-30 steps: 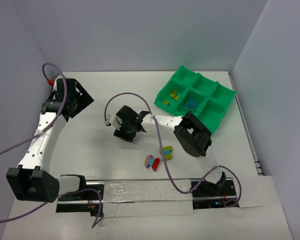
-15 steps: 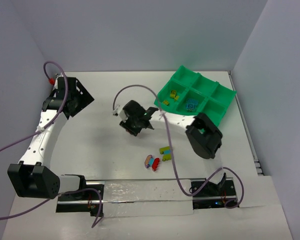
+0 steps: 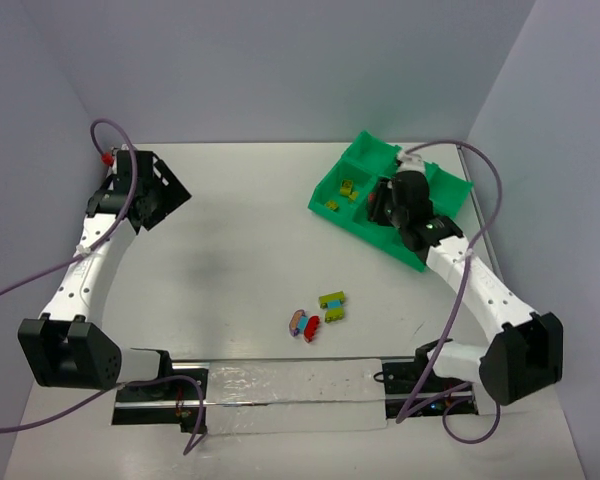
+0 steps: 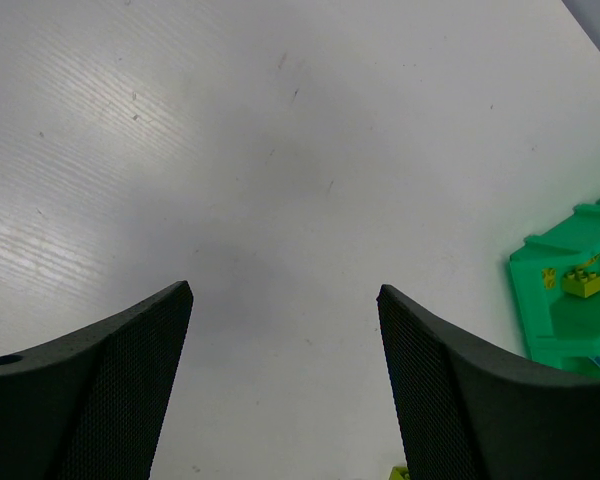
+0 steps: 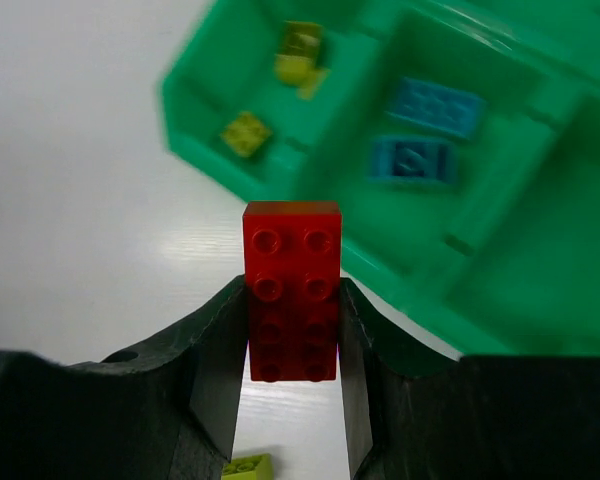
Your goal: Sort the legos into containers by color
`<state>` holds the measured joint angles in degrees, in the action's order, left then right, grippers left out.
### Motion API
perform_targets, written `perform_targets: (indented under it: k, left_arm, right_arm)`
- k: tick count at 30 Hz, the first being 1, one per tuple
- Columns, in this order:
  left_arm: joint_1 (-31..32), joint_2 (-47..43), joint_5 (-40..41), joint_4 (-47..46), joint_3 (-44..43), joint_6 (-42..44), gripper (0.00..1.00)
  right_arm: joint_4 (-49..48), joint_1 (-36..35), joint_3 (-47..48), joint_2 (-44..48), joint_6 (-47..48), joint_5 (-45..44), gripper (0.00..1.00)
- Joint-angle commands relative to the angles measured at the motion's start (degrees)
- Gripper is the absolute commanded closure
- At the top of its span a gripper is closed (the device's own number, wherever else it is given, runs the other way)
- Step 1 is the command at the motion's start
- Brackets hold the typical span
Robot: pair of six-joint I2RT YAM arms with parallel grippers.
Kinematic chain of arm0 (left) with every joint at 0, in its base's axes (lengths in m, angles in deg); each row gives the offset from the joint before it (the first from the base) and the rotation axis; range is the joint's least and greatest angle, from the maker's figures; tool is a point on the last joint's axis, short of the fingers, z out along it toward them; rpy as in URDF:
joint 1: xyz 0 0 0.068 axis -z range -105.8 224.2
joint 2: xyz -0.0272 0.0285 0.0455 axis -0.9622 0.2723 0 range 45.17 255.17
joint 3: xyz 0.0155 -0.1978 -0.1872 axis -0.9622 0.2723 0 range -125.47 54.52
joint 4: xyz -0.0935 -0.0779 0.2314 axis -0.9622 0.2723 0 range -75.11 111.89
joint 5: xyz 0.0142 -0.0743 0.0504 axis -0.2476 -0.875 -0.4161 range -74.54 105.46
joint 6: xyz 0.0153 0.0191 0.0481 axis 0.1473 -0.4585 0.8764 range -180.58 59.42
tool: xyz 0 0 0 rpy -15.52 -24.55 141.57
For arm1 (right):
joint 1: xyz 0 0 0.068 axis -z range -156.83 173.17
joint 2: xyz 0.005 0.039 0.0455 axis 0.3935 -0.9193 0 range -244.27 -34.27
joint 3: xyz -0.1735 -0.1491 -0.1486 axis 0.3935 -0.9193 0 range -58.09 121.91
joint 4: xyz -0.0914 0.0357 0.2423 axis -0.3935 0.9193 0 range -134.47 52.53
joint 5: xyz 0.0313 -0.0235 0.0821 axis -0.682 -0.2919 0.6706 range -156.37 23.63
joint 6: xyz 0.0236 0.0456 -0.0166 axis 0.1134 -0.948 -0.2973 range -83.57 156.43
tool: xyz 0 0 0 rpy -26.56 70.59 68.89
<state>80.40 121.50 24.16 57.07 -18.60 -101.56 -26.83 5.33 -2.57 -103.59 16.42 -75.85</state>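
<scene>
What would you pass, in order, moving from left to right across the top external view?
left gripper, open → loose legos → right gripper, shut on a red lego. The green tray is left out because it overlaps the others.

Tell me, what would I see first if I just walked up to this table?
You'd first see a red studded plastic brick pinched tight in the jaws of the right gripper. It hangs by the bright green plastic tray with square compartments at the far right, where yellow and blue bricks already lie. A few loose coloured plastic bricks wait on the white table, near the front middle.
</scene>
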Motion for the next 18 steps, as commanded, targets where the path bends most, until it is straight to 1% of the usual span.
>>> perform_targets:
  k: [1, 2, 4, 10, 11, 12, 14, 15, 16, 18]
  left_arm:
    - [-0.4, 0.23, -1.73, -2.88, -3.17, 1.33, 0.18]
    - [-0.4, 0.37, -1.83, -2.96, -3.17, 1.41, 0.18]
    - [-0.45, 0.54, -2.21, -3.06, -3.31, 1.47, 0.18]
    - [-0.4, 0.09, -2.89, -3.09, -3.38, 1.51, 0.18]
    - [-0.41, -0.04, -2.9, -3.14, -3.26, 1.51, 0.18]
    - [-0.48, -0.06, -2.89, -3.05, -3.26, 1.51, 0.18]
    - [-0.4, -0.3, -2.77, -2.87, -3.34, 1.6, 0.18]
    - [-0.4, -0.33, -2.62, -2.78, -3.33, 1.61, 0.18]
    - [-0.4, -0.5, -2.54, -2.71, -3.26, 1.68, 0.18]
    - [-0.41, -0.82, -2.38, -2.63, -3.25, 1.76, 0.18]
  right_arm:
    - [3.17, 9.99, -3.69, 2.25, -13.09, -5.54, 1.0]
    - [3.04, 11.98, -4.05, 2.04, -13.06, -5.62, 1.0]
    - [3.47, 13.47, -3.55, 0.44, -13.13, -6.96, 1.0]
    - [2.47, 15.4, -0.62, -5.58, -12.2, -11.16, 1.0]
    - [2.39, 15.72, 0.1, -6.86, -11.82, -11.61, 0.98]
    - [2.31, 15.73, 0.63, -7.04, -11.75, -11.76, 0.95]
    - [2.31, 15.73, 1.86, -9.41, -10.85, -13.97, 0.7]
    - [2.3, 15.74, 2.01, -9.55, -10.79, -14.17, 0.5]
    - [2.23, 15.81, 2.67, -10.15, -10.49, -15.11, 0.37]
    - [2.31, 15.8, 3.14, -10.48, -10.18, -16.32, 0.26]
